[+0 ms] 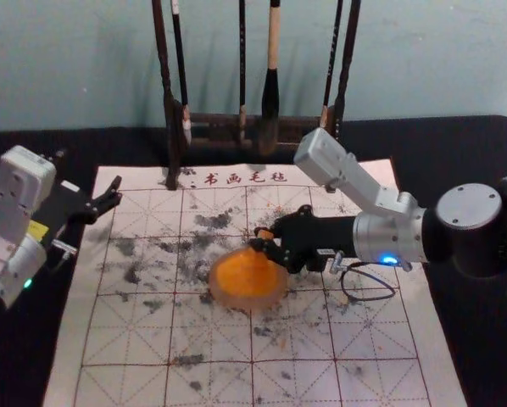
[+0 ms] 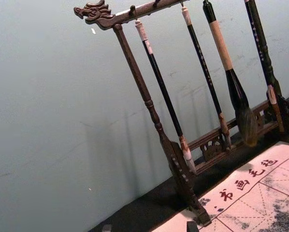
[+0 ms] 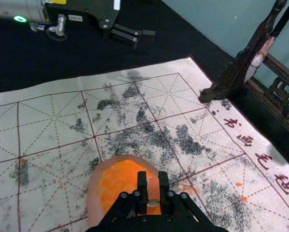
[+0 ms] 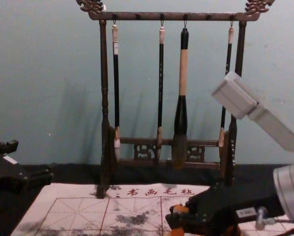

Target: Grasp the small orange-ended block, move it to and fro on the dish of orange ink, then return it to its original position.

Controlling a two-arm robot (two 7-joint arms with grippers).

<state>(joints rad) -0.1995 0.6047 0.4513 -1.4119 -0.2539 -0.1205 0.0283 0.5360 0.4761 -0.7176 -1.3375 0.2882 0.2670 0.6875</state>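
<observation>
My right gripper (image 1: 265, 243) reaches in from the right over the back edge of the orange ink dish (image 1: 236, 280). It is shut on the small orange-ended block (image 1: 264, 233). In the right wrist view the gripper (image 3: 153, 193) pinches the block (image 3: 153, 187) between both fingers, with the dish (image 3: 94, 193) under and beside it. Whether the block touches the ink cannot be told. From the right of the chest view comes the same gripper (image 4: 175, 217), with orange showing at its tips. My left gripper (image 1: 109, 199) stays parked open at the mat's far left edge.
A dark wooden brush rack (image 1: 211, 127) with several hanging brushes stands behind the mat. The white gridded mat (image 1: 118, 339), marked with black ink smudges, lies on a black-covered table (image 1: 482, 339). A wall (image 4: 39, 73) rises behind the rack.
</observation>
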